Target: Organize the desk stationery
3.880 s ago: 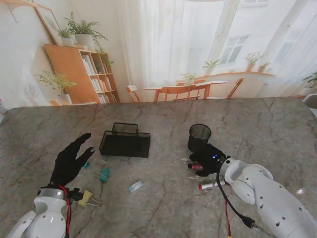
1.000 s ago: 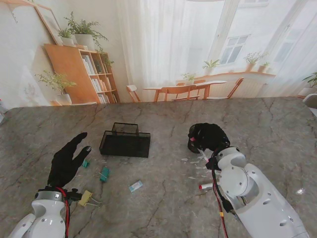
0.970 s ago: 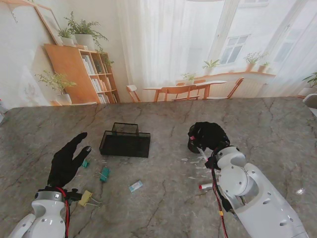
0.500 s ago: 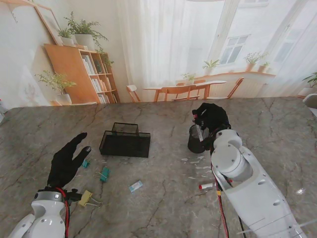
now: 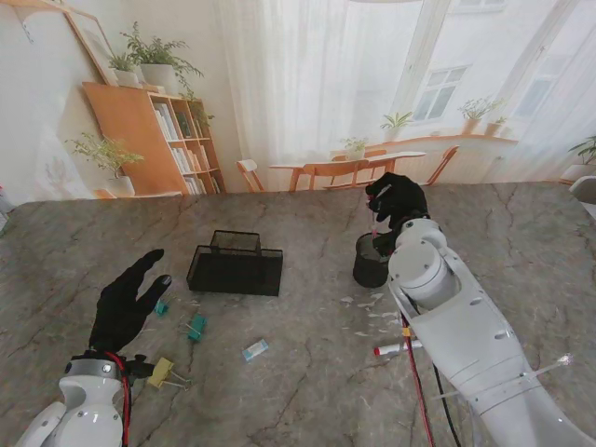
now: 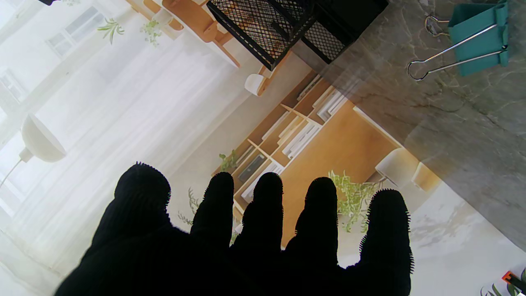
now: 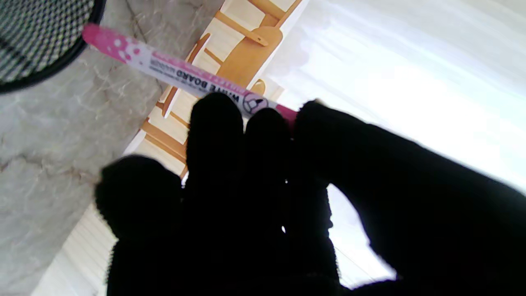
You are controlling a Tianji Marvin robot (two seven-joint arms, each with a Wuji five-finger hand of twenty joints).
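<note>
Stationery is still mostly scattered on the counter (image 5: 279,391), so the sorting looks to be at an early stage. The right hand (image 5: 399,198) is closed around a pink whiteboard marker (image 7: 181,76), pinched between fingers and thumb and held above the rim of the round black mesh pen cup (image 5: 371,261), which stands toward the counter's middle; the marker has not yet gone in, and whether the cup already holds anything cannot be told. The left hand (image 5: 126,303) hovers with fingers spread and grips nothing, near the counter's left side. Left to tidy, as far as can be seen, are a teal binder clip (image 6: 476,37) and a smaller teal one (image 5: 162,307) beside the left hand, a yellow binder clip (image 5: 160,372), a small pale-blue object (image 5: 254,350), and a red-tipped marker (image 5: 396,348) lying beside the right arm. The black mesh tray organizer (image 5: 235,268) appears to hold nothing so far.
</note>
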